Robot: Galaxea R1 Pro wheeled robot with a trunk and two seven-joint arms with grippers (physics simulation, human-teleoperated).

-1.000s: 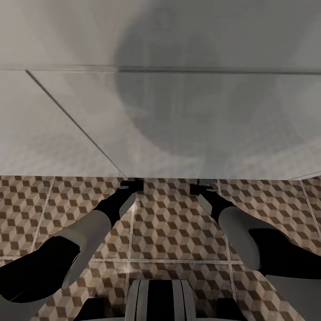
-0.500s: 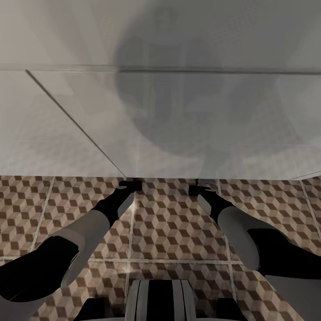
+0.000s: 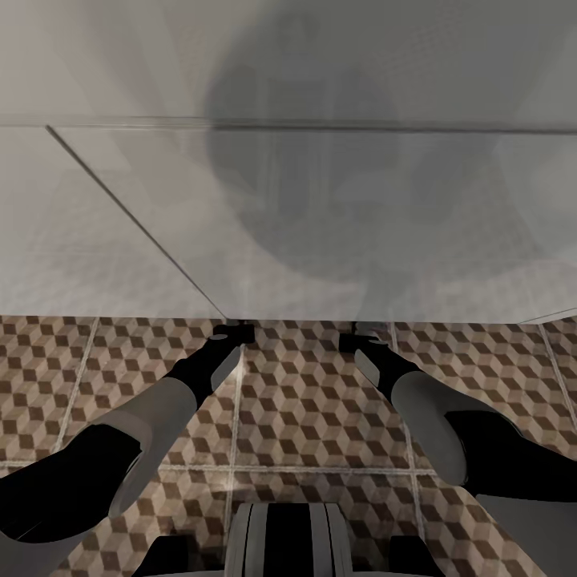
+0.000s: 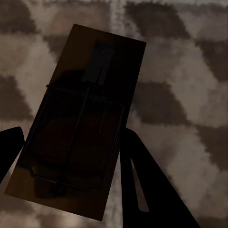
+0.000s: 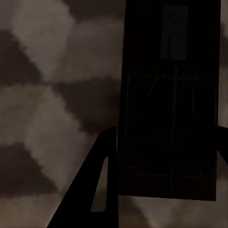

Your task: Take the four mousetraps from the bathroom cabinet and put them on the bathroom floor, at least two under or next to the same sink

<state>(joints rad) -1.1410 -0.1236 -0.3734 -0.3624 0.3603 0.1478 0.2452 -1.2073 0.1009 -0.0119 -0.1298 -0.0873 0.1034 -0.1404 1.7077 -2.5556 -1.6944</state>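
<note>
Remaining clamped: both mousetraps.

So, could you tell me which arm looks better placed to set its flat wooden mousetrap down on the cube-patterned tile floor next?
Neither clearly: the left gripper and right gripper each hold a flat wooden mousetrap between their fingers, low over the cube-patterned tile floor at the white unit's foot. Marginally left, its trap being better lit.

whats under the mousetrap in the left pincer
Under the mousetrap in the left pincer lies cube-patterned bathroom floor with a pale grout line. The tile directly beneath the board is covered.
</note>
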